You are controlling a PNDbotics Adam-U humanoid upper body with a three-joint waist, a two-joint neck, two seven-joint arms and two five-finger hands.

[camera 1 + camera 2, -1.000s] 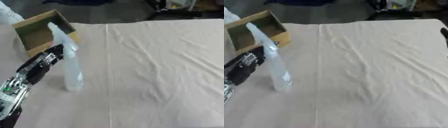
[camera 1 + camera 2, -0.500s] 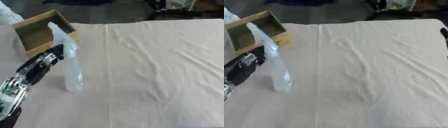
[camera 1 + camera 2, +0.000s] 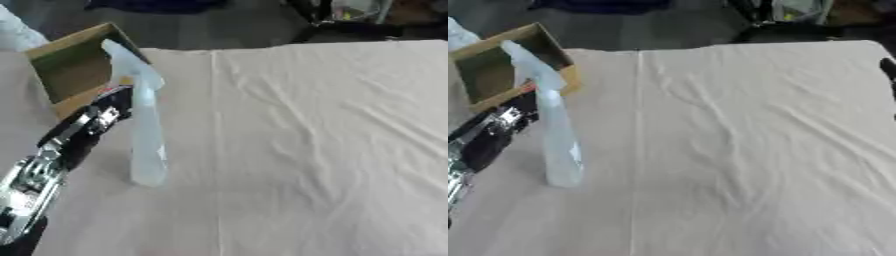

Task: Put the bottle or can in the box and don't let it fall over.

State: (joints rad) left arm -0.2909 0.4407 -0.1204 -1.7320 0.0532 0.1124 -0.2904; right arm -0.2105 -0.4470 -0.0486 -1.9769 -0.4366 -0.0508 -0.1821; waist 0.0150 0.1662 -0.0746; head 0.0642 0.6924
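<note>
- left hand (image 3: pixel 112 107) comes in from the lower left, up against the upper part of the bottle (image 3: pixel 144 125); cannot tell whether its fingers are curled round the bottle or only beside it (they blur into it)
- bottle: tall, slim, pale translucent with a spray-type top, standing upright on the table (image 3: pixel 315 150), just to the right of the hand, its base below and toward the robot from the hand
- box (image 3: pixel 74 70): open cardboard, tilted with its opening facing the camera, just beyond the hand and close behind the bottle's top; bottle not in it yet
- right hand: only a dark sliver shows at the right edge of the right eye view, well apart from the left hand; state unreadable
- handling, my judgement: looks light plastic, likely near empty, smooth and a bit slippery, walls may give when squeezed; tall with a narrow base, so tips easily
- where to hold, my judgement: round the body about mid-height or just under the neck, keep it vertical, set it down base-first inside the box
</note>
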